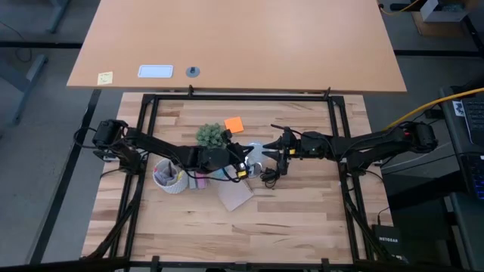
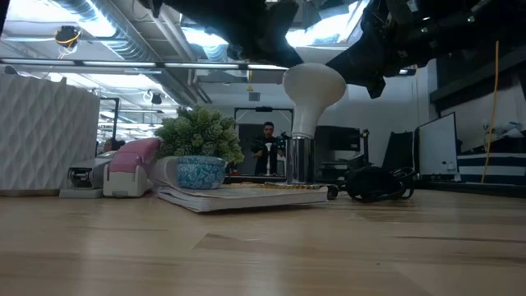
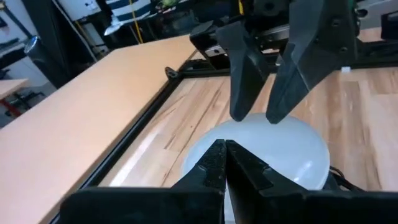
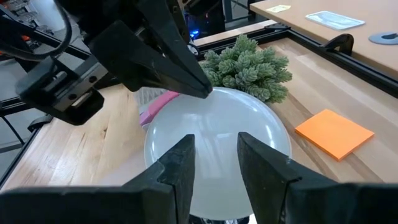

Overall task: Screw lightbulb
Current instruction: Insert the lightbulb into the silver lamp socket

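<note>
We find the lightbulb (image 2: pixel 313 89) standing upright, base down in a shiny socket (image 2: pixel 300 161) on the table, directly below both claws, so the screwing-in step looks to be in hand. The right gripper (image 4: pixel 214 163) hovers over the globe with fingers apart, gripping nothing; next it should need to close and twist. The left gripper (image 3: pixel 224 163), arm reaching in from the opposite side, has its fingers pressed together just above the globe.
</note>
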Robot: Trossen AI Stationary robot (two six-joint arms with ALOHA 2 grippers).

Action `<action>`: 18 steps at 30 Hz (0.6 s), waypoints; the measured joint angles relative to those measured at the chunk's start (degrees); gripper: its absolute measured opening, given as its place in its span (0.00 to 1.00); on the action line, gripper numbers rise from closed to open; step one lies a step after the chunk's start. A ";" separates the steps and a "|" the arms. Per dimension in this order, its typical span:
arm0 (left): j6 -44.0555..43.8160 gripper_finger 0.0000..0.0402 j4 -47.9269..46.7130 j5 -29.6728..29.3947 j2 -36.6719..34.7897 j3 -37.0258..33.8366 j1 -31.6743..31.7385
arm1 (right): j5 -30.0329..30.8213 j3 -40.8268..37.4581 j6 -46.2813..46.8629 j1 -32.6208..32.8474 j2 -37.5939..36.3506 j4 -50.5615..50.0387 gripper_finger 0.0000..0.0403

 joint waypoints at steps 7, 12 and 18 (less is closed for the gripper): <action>-1.72 0.00 -2.74 -0.17 -0.22 0.12 -1.28 | -0.07 0.00 -0.02 0.01 0.00 0.24 0.31; -2.02 0.00 -3.67 -0.17 -0.22 0.12 -1.88 | -0.06 0.00 -0.02 0.01 0.00 0.52 0.31; -2.16 0.00 -3.99 -0.15 -0.22 0.12 -1.89 | 0.56 0.00 -0.28 -0.01 -0.79 0.81 0.31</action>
